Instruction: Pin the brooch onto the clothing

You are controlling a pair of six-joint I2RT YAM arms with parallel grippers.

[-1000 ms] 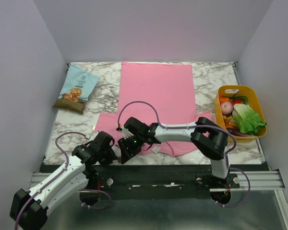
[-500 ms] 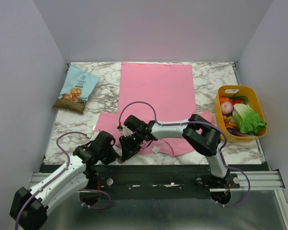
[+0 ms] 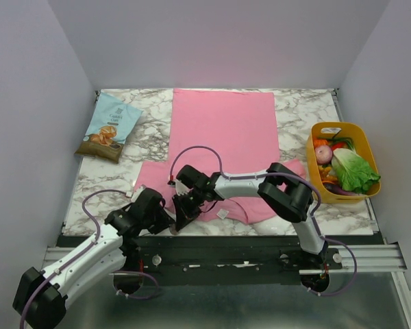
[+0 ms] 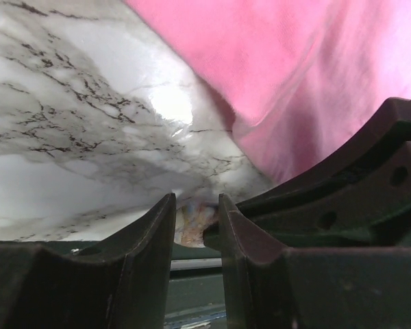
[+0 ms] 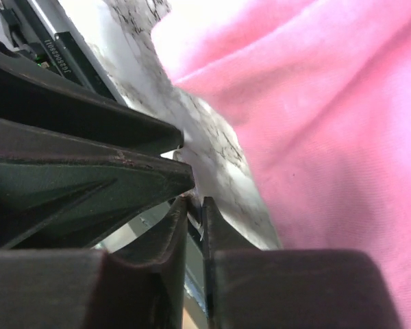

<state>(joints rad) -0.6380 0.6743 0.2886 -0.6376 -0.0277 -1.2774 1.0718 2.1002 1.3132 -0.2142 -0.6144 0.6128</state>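
Observation:
The pink T-shirt (image 3: 222,130) lies flat on the marble table, neckline towards me; it also shows in the left wrist view (image 4: 294,68) and the right wrist view (image 5: 329,103). Both grippers meet at the table's front edge, just in front of the shirt's left shoulder. My left gripper (image 3: 170,221) (image 4: 196,202) has its fingers on either side of the brooch (image 4: 194,223), a small disc with a pinkish sheen. My right gripper (image 3: 180,218) (image 5: 195,202) is nearly closed on a thin pale sliver (image 5: 197,223), the brooch seen edge-on. Its fingertip reaches into the left gripper's gap.
A small white label (image 3: 222,214) sits at the shirt's neckline. A blue snack bag (image 3: 109,127) lies at the far left. A yellow basket (image 3: 312,161) of vegetables stands at the right. The table's front edge runs directly under both grippers.
My right gripper has barely moved; it was already next to the left gripper. The left arm has barely shifted.

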